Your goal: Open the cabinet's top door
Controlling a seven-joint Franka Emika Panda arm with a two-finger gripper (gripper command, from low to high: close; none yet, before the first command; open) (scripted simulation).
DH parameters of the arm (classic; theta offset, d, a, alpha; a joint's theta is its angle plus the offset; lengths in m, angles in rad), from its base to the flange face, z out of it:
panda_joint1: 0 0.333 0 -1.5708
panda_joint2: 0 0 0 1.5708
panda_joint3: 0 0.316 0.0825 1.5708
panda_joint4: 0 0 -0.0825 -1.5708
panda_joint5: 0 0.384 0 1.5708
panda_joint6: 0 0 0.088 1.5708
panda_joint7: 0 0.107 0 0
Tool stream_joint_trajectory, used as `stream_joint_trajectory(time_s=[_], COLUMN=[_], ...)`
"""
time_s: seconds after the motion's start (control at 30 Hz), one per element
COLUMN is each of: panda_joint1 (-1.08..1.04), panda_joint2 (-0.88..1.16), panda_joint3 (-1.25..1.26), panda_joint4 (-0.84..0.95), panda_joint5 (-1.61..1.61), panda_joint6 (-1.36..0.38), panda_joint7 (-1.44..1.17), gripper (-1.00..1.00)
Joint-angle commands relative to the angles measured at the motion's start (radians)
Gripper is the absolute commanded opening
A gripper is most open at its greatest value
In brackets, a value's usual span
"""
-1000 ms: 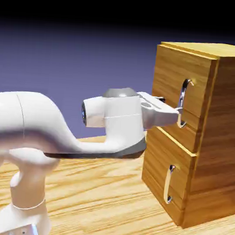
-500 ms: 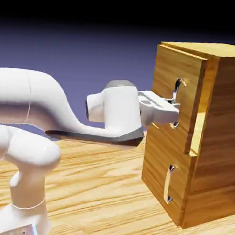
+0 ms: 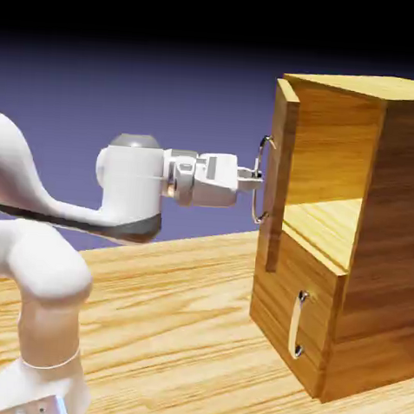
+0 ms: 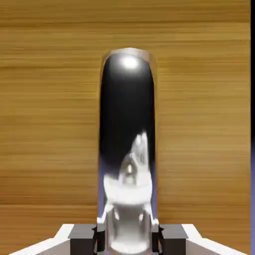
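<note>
The cabinet (image 3: 372,257) of golden-brown wood stands at the exterior view's right. Its top door (image 3: 280,176) is swung well out on its hinge, edge-on to the camera, and the shelf inside shows. My gripper (image 3: 257,183) is shut on the top door's curved silver handle (image 3: 263,180). In the hand view the handle (image 4: 128,124) fills the middle as a dark shiny bar against the door's wood (image 4: 50,124), with my fingertips (image 4: 102,234) clamped on either side of it at the bottom.
The lower door (image 3: 285,316) with its smaller silver handle (image 3: 298,324) is closed. The arm (image 3: 63,200) stretches level from the left above the wooden table (image 3: 176,330).
The gripper has closed on the handle and pulled back toward the left. The top door has swung from closed to wide open.
</note>
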Motion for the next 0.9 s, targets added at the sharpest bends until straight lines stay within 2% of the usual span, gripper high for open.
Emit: stream_joint_trajectory(time_s=[0.0, 0.27, 0.47, 0.67, 0.87], panda_joint1=[-0.004, 0.017, 0.056, 0.057, -0.025], panda_joint2=[-0.012, -0.063, -0.021, 0.100, 0.282], panda_joint3=[0.033, 0.303, 0.520, 0.738, 0.955], panda_joint4=[-0.012, -0.062, -0.038, 0.052, 0.216], panda_joint5=[0.045, 0.393, 0.647, 0.881, 1.083], panda_joint6=[-0.023, -0.232, -0.421, -0.629, -0.859], panda_joint7=[-0.012, -0.077, -0.082, -0.051, 0.004], gripper=[-1.00, -1.00, -1.00, -1.00, -1.00])
